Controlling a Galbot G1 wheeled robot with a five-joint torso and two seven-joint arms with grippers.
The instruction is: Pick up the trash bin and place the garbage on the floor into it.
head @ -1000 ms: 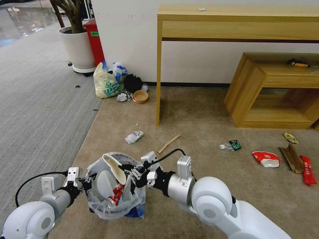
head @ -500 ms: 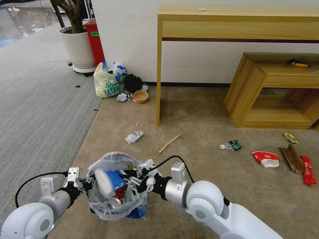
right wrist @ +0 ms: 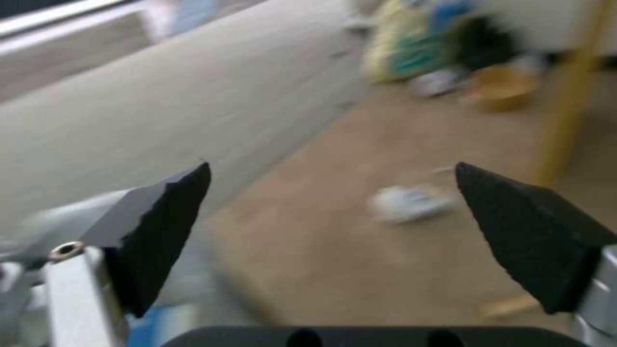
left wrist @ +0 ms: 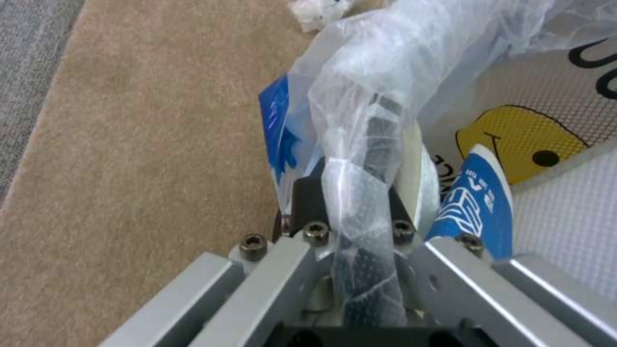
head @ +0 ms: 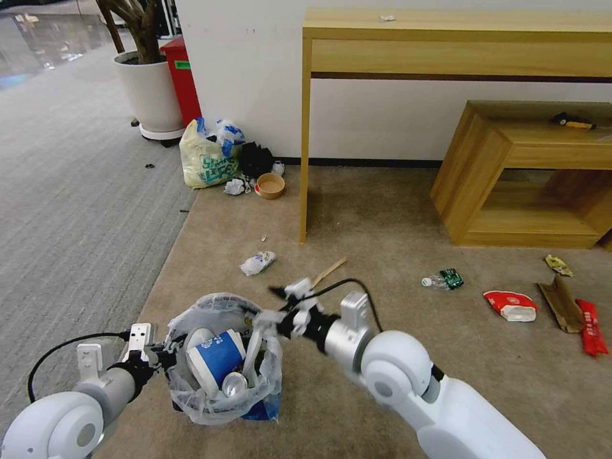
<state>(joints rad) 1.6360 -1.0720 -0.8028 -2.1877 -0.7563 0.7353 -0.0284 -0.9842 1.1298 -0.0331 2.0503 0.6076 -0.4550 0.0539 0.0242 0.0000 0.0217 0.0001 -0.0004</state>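
Observation:
My left gripper [head: 164, 355] is shut on the near-left rim of the trash bin [head: 191, 398], lined with a crinkly bag. It holds the bin just above the floor [head: 382, 217]. In the left wrist view the left gripper [left wrist: 360, 212] clamps the bagged rim. A blue-white paper cup [head: 217, 360] and a can [head: 234, 382] lie inside. My right gripper [head: 271, 305] hovers open over the bin's far-right rim, and the right gripper [right wrist: 334, 226] holds nothing. Garbage lies on the carpet: a crumpled white piece [head: 257, 262], a wooden stick [head: 324, 275], a plastic bottle [head: 442, 279], a red-white packet [head: 511, 305], cardboard [head: 556, 294] and a red wrapper [head: 591, 326].
A yellowish shopping bag [head: 207, 162] and a brown bowl [head: 270, 185] sit by the wall. A wooden desk's leg [head: 305, 140] stands ahead, with a low wooden shelf [head: 523, 172] to the right. A potted plant [head: 150, 89] stands on grey ribbed carpet [head: 76, 210] on the left.
The blue-white cup dropped from my right gripper and settled in the bin. The right gripper then pulled away from the rim, toward the wooden stick. The left arm held still.

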